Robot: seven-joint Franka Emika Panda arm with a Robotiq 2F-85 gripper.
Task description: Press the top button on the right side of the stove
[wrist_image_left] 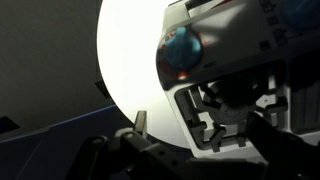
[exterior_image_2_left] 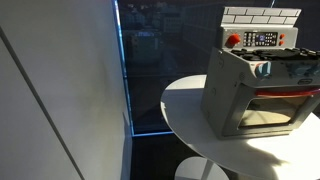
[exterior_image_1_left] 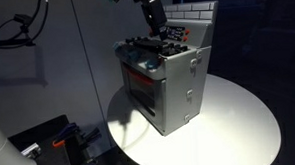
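Stove (exterior_image_1_left: 167, 80) stands upright on the round white table (exterior_image_1_left: 239, 119), roughly mid-table in that exterior view. Its red-trimmed oven door (exterior_image_1_left: 143, 90) faces 8 o'clock and the brick-pattern back wall (exterior_image_1_left: 192, 14) rises at 1 o'clock.

Your gripper (exterior_image_1_left: 155, 14) hangs above the rear of the stove top, at 12 o'clock from the stove body. It sits close to the red-framed button panel (exterior_image_1_left: 175, 35); contact cannot be judged at this size.

In an exterior view the stove (exterior_image_2_left: 250, 95) sits at the 3 o'clock edge of frame, on the table (exterior_image_2_left: 185, 105). The button panel (exterior_image_2_left: 262, 40) sits under the brick wall, with a red knob (exterior_image_2_left: 234, 40) just beside it at 9 o'clock. You will not find the gripper in this frame.

Wrist view: bright table (wrist_image_left: 125, 50) at 10 o'clock and a blue and red knob (wrist_image_left: 181, 50) near centre. One finger (wrist_image_left: 140, 124) shows at 6 o'clock; its partner is lost in the dark clutter. Jaw spacing: you cannot tell from these frames.
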